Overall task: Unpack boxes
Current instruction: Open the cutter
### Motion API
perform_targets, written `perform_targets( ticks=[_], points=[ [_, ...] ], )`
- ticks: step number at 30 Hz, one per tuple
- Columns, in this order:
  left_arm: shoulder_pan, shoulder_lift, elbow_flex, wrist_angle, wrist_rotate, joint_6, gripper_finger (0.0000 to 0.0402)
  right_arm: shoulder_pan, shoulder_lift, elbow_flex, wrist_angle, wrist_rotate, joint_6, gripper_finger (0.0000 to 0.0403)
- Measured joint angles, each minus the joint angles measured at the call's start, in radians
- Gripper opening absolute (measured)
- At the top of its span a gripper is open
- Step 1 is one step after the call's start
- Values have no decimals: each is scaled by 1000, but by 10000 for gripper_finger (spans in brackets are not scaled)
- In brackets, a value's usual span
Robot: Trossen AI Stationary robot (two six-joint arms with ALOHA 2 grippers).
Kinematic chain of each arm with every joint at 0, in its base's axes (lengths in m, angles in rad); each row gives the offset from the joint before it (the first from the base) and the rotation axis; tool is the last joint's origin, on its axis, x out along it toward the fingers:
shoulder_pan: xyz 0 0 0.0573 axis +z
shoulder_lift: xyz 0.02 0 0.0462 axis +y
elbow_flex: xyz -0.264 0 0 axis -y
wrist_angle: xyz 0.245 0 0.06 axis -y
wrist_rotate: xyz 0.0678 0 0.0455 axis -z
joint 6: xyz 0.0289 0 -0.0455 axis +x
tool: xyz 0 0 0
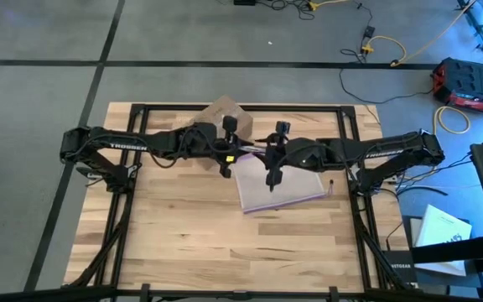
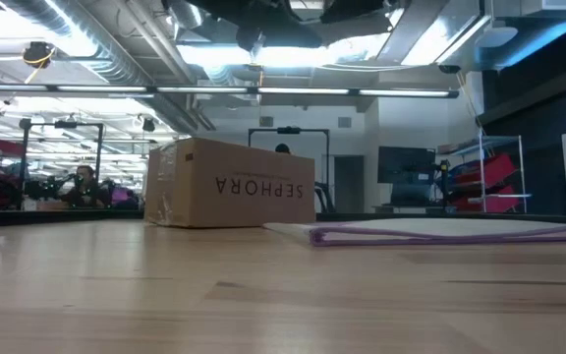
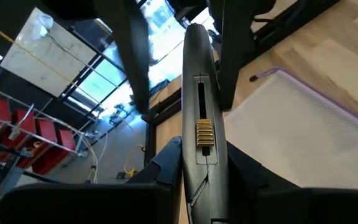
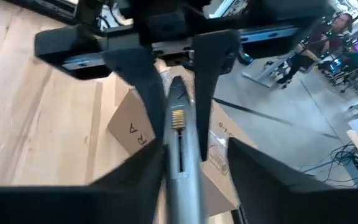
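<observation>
Your left claw (image 3: 201,163) pinches the knife (image 3: 197,81) aloft so your right claw (image 4: 188,171), fingers spread either side of it, can take it; the box (image 2: 229,184) waits near the table's (image 1: 183,235) back edge, beside the bag (image 2: 450,232).

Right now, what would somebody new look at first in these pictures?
Probably the two dark arms meeting over the middle of the table, with a grey knife passed between them. The left gripper is shut on one end of it, and the right gripper has its fingers around the other. Next comes the brown box at the table's far edge, beside a flat clear bag with a purple edge.
</observation>
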Motion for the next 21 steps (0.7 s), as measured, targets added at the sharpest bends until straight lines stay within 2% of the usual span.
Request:
perform_targets(
  ticks=[2,4,8,10,13,15,18,21],
  points=[
    [1,0,0,1,2,0,56,-6,0,0,-26,-21,-3,86],
    [-4,0,1,-3,-3,-5,56,-12,0,1,-45,-45,-3,58],
    [-6,0,14,-22,-2,-6,56,-12,-1,2,-44,-45,-8,58],
    [-6,0,14,-20,-2,-6,56,-12,-1,2,-35,-45,-22,84],
    [-7,-1,19,0,5,-10,56,-13,2,0,-29,-51,-27,154],
    [-7,-3,19,3,6,-13,56,-13,2,0,-25,-28,-31,185],
    [-7,-3,19,1,6,-14,56,-14,2,0,-23,-9,-47,197],
    [-7,-3,19,0,6,-16,56,-14,2,0,-1,-10,-55,181]
  ],
)
